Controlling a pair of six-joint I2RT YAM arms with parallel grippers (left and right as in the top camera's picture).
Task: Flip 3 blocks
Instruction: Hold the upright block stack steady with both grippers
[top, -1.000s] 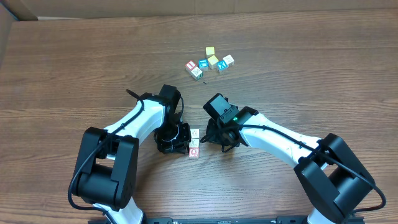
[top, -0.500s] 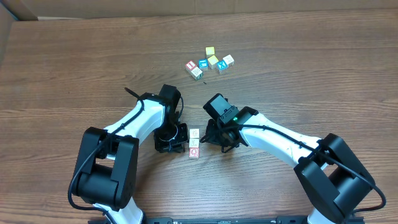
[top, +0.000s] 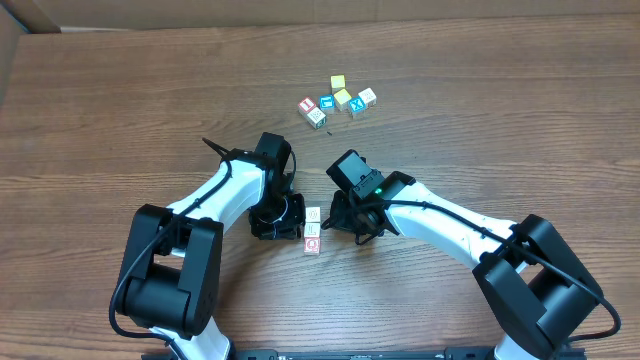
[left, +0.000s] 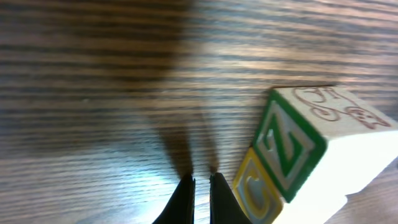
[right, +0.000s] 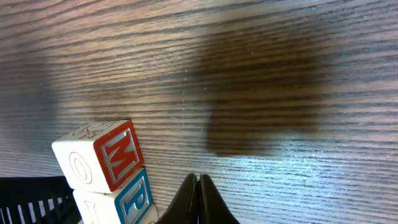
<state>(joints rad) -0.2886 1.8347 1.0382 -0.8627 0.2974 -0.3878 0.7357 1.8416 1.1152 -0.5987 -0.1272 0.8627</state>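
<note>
Left tool (left: 200, 186) is pressed together, tips down near the counter (left: 93, 93), pinching nothing. It sits just beside the row of three blocks (top: 312, 229), on that row's left flank. Right tool (right: 198, 183) is likewise pressed together and empty, just beside the same row on its right flank. So I bracket the row from both sides; as far as I can tell, neither tip touches a block.

The row runs with the pale block (top: 313, 214) at its far end and the red-ring block (top: 311, 245) at its near end, the blocks touching one another.

Likely reason for the pose: closed tips make a narrow wedge for tipping a small block over, and one tool can brace while the other pushes. None looks tipped yet.

The cluster of other blocks (top: 338, 98) lies well apart from the row, beyond its pale end. I judge it is not my concern.
</note>
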